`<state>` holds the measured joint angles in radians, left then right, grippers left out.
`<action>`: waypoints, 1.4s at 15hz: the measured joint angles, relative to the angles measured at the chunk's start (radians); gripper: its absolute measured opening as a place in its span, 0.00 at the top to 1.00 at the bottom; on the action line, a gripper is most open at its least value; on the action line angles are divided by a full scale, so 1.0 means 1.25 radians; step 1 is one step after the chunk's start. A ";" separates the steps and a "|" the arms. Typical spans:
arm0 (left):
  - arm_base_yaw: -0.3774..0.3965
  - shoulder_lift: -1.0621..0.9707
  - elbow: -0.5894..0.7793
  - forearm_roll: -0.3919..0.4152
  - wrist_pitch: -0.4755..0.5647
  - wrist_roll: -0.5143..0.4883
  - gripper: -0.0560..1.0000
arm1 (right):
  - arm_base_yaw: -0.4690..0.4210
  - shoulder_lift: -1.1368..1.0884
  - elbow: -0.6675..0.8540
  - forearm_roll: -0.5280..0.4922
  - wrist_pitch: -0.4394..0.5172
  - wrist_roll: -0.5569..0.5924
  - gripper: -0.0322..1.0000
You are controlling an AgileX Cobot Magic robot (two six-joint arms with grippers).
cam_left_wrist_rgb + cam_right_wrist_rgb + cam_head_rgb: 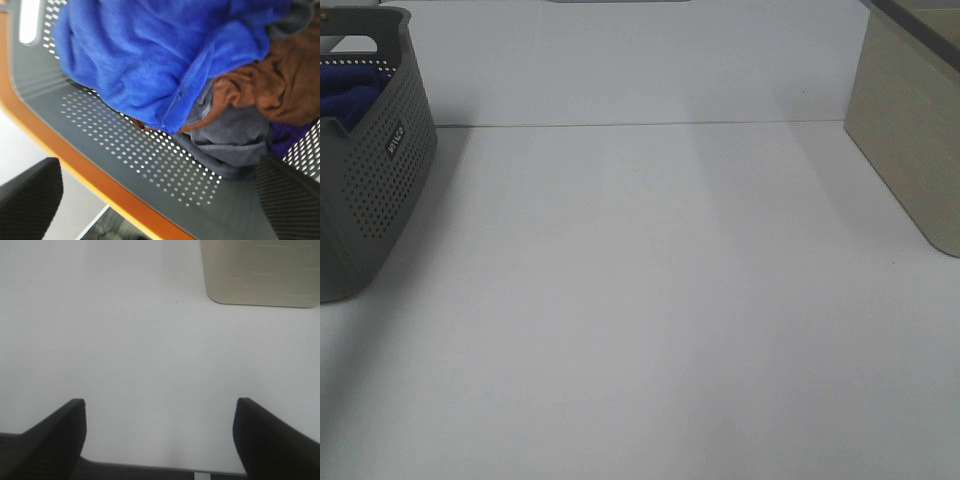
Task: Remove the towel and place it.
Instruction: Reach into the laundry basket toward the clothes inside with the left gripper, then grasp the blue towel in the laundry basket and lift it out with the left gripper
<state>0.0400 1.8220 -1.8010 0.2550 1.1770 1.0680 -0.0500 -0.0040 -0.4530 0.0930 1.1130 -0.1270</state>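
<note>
With the towel (150, 55) lying in the basket (150, 165) partly over a brown cloth (280, 85) and a grey cloth (230, 140), the left gripper (160, 165), hanging released above the basket, is risking pinching those cloths too; the right gripper (160, 405) is also standing released, empty.

Matte black, wedge-shaped claw fingers (272, 440)

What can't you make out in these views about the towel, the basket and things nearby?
Exterior high view: the basket is cut off by the left edge, and its wall hides most of the towel.
Left wrist view: the brown cloth and grey cloth lie partly under the towel.
Exterior high view: the beige box runs off the right edge.
</note>
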 joint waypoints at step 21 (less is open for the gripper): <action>0.089 0.311 -0.004 0.042 -0.166 0.141 0.51 | 0.000 0.000 0.000 0.000 0.000 0.000 0.21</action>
<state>0.1510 2.2110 -1.8060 0.3080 0.9700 1.2440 -0.0500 -0.0040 -0.4530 0.0930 1.1130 -0.1270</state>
